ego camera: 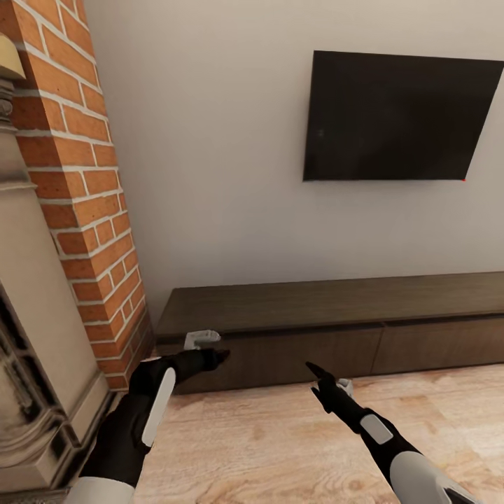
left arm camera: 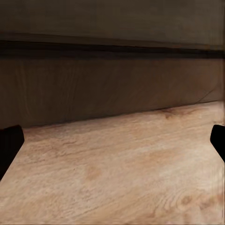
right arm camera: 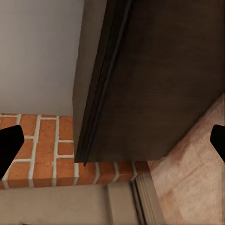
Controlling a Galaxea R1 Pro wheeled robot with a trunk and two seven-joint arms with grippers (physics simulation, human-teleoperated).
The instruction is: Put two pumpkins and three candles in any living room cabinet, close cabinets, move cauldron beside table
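The long, low, dark brown wooden cabinet (ego camera: 329, 329) stands on the pale wood-plank floor (ego camera: 280, 434) against the grey wall, its left end near the red brick chimney column (ego camera: 77, 196), and its plain handleless drawer fronts all sit flush and shut. A flat black television screen (ego camera: 399, 119) hangs on the wall above it. The black left gripper (ego camera: 222, 357) hovers just in front of the leftmost drawer front, at the bench's left end; its fingers (left arm camera: 9, 145) are spread wide with nothing between them. The black right gripper (ego camera: 311, 371) hangs above the floor before the cabinet, also wide open and empty.
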